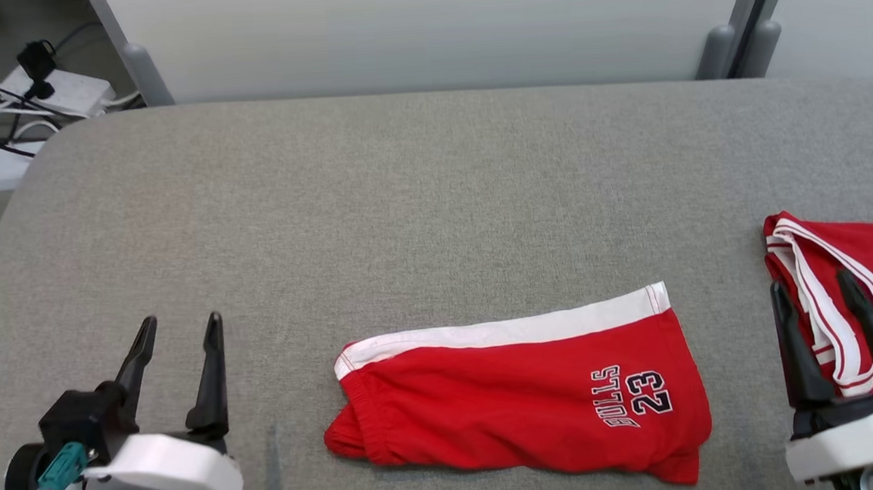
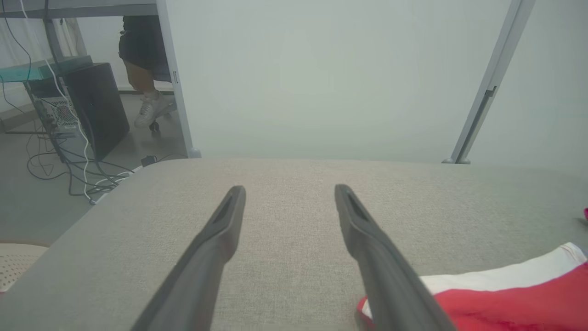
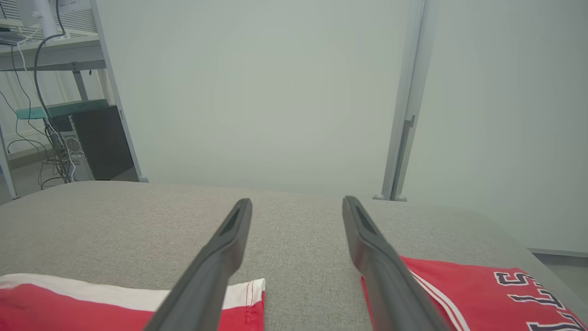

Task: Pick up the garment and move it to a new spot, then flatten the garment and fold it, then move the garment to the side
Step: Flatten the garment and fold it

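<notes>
The garment [image 1: 521, 391], red shorts with a white side stripe and "BULLS 23" printed on them, lies folded flat near the front of the grey table [image 1: 403, 201]. Its white edge also appears in the left wrist view [image 2: 500, 280] and the right wrist view [image 3: 92, 299]. My left gripper [image 1: 180, 329] stands open to the left of the shorts, holding nothing; its fingers [image 2: 220, 239] hover over bare cloth. My right gripper [image 1: 810, 286] is open at the right, above the edge of a second red garment [image 1: 854, 250], with nothing between its fingers [image 3: 229, 243].
The second red garment with white trim [image 3: 482, 294] lies at the table's right edge. Pale partition panels [image 1: 423, 26] stand behind the table. Cables and power strips [image 1: 18, 96] lie on the floor at the far left. A person's leg and shoe [image 2: 149, 108] show beyond a computer case [image 2: 92, 105].
</notes>
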Robot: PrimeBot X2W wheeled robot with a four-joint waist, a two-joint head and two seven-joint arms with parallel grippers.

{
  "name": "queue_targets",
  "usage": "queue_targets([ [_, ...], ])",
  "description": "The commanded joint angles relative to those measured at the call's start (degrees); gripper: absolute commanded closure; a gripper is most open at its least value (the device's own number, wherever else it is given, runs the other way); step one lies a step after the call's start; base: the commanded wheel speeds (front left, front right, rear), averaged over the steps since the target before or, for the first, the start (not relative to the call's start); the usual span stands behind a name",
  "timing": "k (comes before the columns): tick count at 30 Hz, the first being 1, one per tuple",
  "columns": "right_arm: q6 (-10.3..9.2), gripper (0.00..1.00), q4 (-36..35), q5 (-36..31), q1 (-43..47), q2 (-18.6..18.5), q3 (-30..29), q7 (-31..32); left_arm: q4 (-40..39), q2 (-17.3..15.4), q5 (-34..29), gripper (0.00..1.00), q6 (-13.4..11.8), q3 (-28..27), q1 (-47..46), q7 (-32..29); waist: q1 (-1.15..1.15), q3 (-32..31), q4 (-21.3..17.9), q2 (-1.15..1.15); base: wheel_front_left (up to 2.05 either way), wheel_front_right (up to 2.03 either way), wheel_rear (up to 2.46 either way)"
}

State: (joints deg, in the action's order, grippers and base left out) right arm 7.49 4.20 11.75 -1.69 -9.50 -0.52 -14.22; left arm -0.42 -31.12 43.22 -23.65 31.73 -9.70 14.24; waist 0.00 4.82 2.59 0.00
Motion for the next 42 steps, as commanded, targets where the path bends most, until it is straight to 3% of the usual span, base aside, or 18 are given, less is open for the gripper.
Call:
queue_targets([
  [1,0.00,0.00,-1.4,-1.2,0.6,-0.7,0.6,-0.7,-0.8,-2.2,-0.6,0.00,0.9,-3.4,-0.6,0.7,0.00,-1.2,0.6,0.00,0.00,0.00,0.00],
  [8,0.00,0.00,-0.2,-2.9,5.0,1.8,-1.1,-0.8,1.3,-1.2,-2.2,0.00,5.5,-6.2,4.1,0.7,0.00,-3.5,0.6,0.00,0.00,0.00,0.00],
  [18,0.00,0.00,2.5,-1.9,9.1,3.9,-1.0,-0.8,1.2,2.1,-4.4,0.00,7.4,-8.8,8.4,0.7,0.00,-4.9,0.4,0.00,0.00,0.00,0.00],
  [33,0.00,0.00,4.5,-0.6,7.3,3.3,-0.6,-0.8,1.8,3.8,-7.3,0.00,9.3,-9.9,7.9,0.8,0.00,-3.9,1.2,0.00,0.00,0.00,0.00],
  [42,0.00,0.00,15.4,6.1,-1.6,-0.5,5.1,2.6,2.8,5.7,-8.2,0.00,11.1,-8.6,4.4,0.8,0.00,-1.0,4.2,0.00,0.00,0.00,0.00],
])
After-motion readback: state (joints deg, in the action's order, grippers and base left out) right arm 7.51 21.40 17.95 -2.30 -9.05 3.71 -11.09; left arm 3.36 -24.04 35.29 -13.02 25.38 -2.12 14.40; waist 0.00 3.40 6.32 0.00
